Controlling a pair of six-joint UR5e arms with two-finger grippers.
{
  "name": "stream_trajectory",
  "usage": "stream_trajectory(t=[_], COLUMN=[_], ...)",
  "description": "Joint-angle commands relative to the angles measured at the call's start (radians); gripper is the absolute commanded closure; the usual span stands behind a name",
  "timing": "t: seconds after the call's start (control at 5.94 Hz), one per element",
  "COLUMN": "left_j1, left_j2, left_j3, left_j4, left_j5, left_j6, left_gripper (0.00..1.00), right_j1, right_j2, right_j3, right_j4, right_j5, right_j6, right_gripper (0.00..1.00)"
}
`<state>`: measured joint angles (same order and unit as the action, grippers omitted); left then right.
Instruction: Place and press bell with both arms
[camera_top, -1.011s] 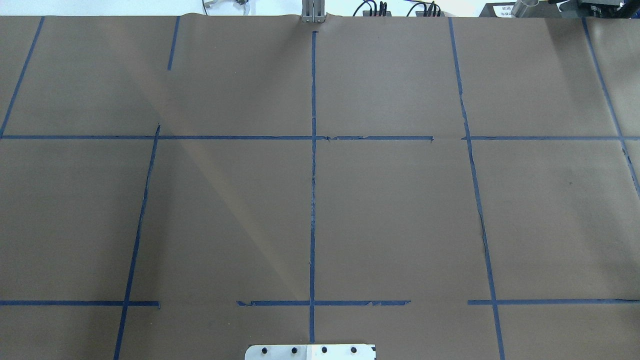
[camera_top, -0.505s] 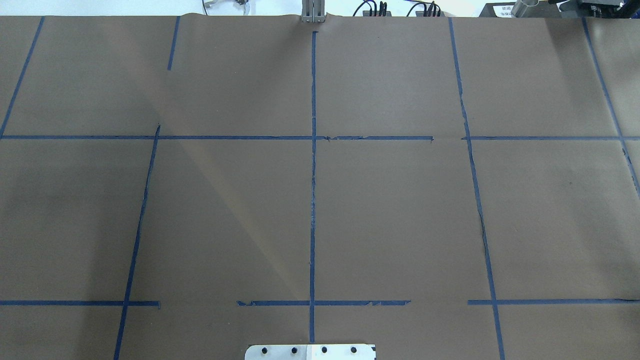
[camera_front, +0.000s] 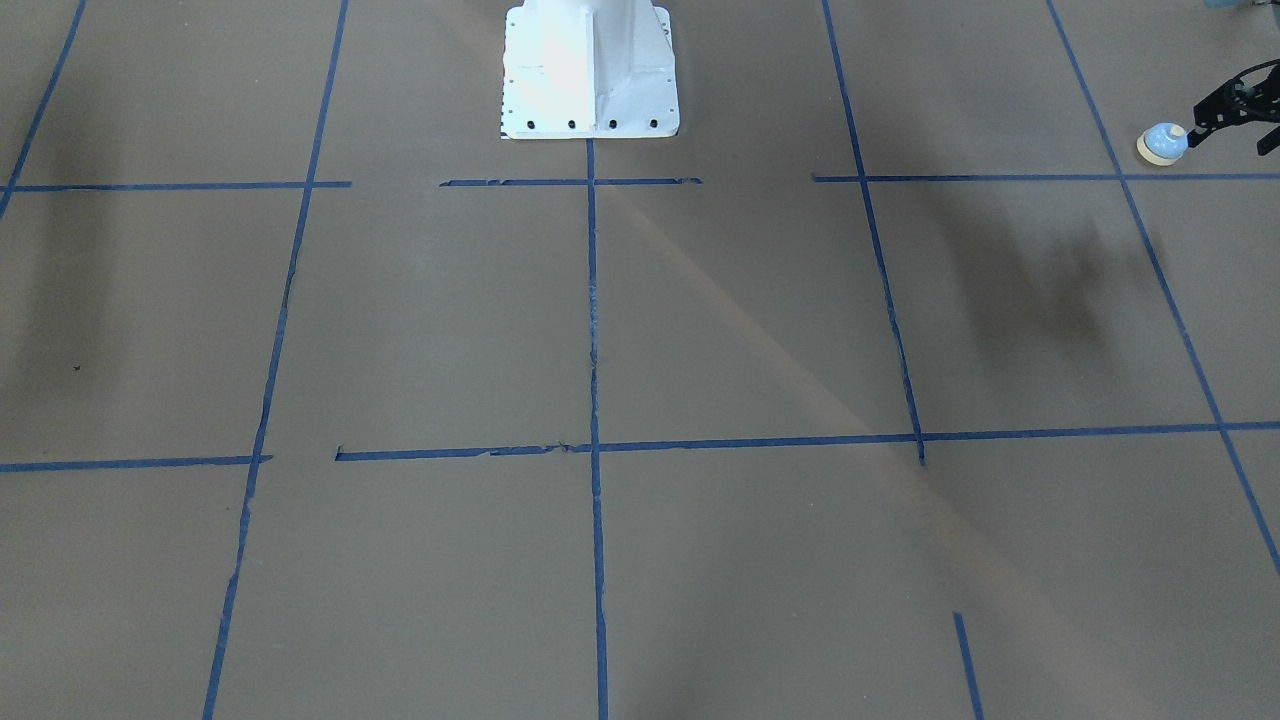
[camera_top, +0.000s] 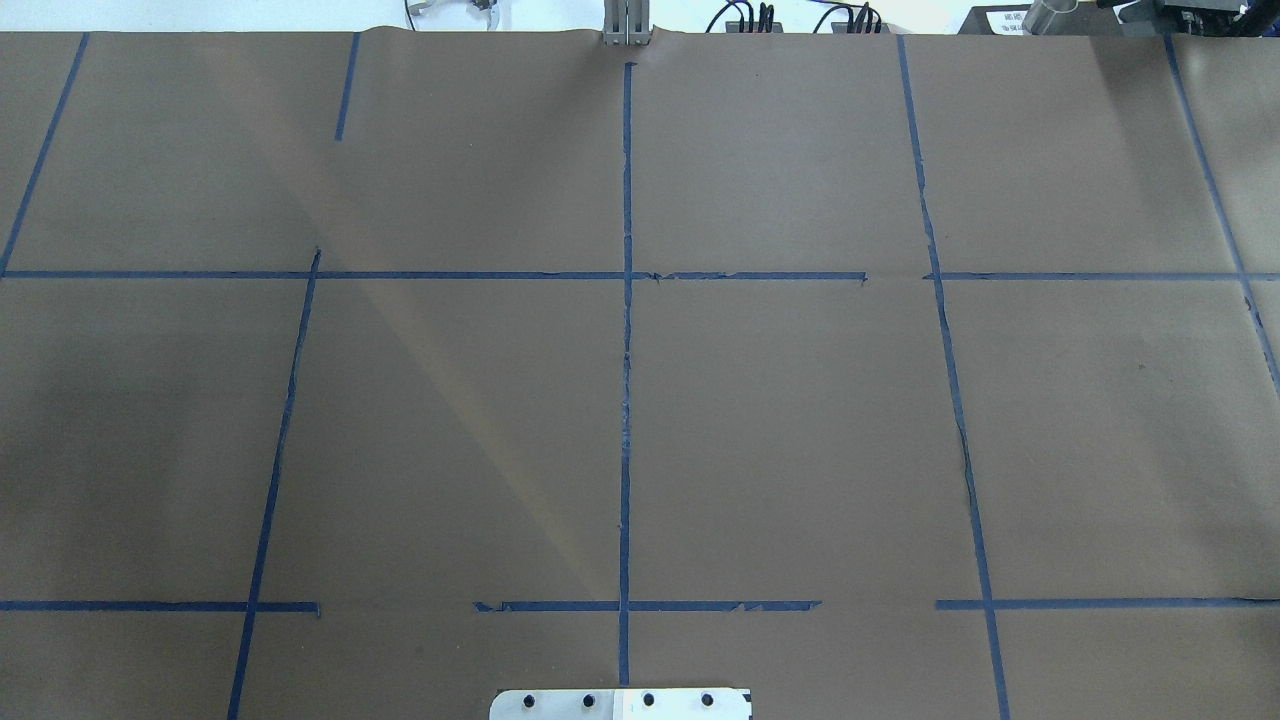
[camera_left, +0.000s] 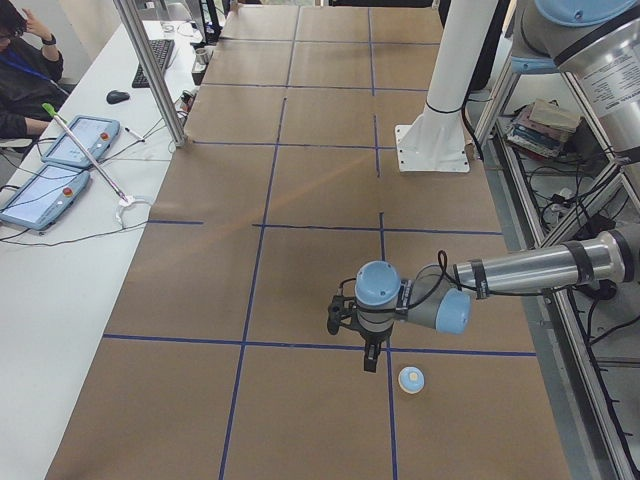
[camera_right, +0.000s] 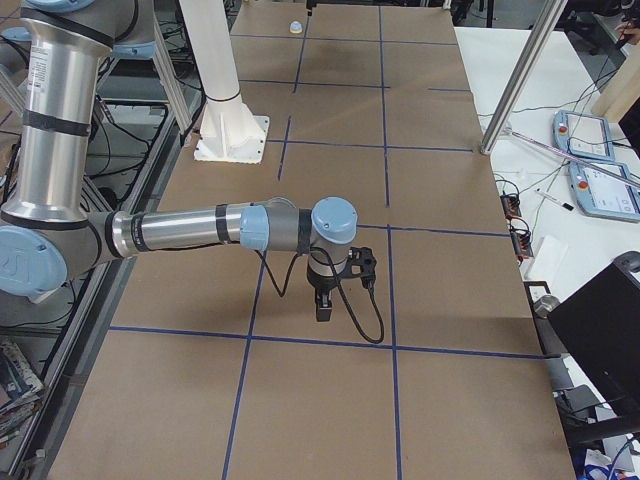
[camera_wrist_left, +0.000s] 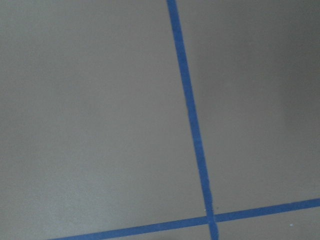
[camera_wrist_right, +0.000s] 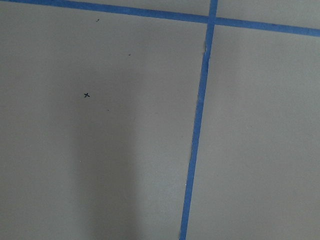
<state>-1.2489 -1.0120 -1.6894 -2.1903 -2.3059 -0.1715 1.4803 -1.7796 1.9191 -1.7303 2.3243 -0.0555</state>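
Observation:
The bell (camera_front: 1160, 143), a small light-blue dome with a cream rim, stands on the brown paper at the far right edge of the front-facing view. It also shows in the exterior left view (camera_left: 411, 379) and, tiny and far off, in the exterior right view (camera_right: 296, 26). My left gripper (camera_front: 1197, 128) is black, cut off by the frame edge, right beside the bell. In the exterior left view it (camera_left: 370, 358) points down just beside the bell; it is open and does not touch it. My right gripper (camera_right: 324, 308) hovers low over bare paper, wide open.
The white pedestal (camera_front: 590, 70) stands at the robot's edge of the table. Blue tape lines (camera_top: 627, 400) cross the brown paper. Both wrist views show only paper and tape. A metal post (camera_left: 150, 70), tablets (camera_left: 70, 140) and a seated operator (camera_left: 20, 60) are on the far side table.
In the overhead view a soft shadow has grown over the left part of the table. Nothing else there has moved.

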Motion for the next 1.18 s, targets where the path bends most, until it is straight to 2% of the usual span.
stream_trajectory(t=[0.0, 0.17, 0.34, 1.01], left_j1=[0.195, 0.263, 0.278, 0.351], left_j2=[0.021, 0.020, 0.021, 0.017], left_j3=[0.069, 0.115, 0.155, 0.178], left_j4=[-0.158, -0.222, -0.259, -0.259], left_j5=[0.003, 0.011, 0.011, 0.042], left_j6=[-0.206, -0.242, -0.241, -0.241], left_gripper=[0.00, 0.00, 0.00, 0.00], right_j1=[0.000, 0.000, 0.000, 0.000], right_j2=[-0.001, -0.006, -0.006, -0.006], right_j3=[0.003, 0.003, 0.003, 0.003], right_j4=[0.000, 0.000, 0.000, 0.000], right_j5=[0.001, 0.001, 0.000, 0.001], right_j6=[0.002, 0.002, 0.002, 0.003], right_gripper=[0.00, 0.00, 0.00, 0.00])
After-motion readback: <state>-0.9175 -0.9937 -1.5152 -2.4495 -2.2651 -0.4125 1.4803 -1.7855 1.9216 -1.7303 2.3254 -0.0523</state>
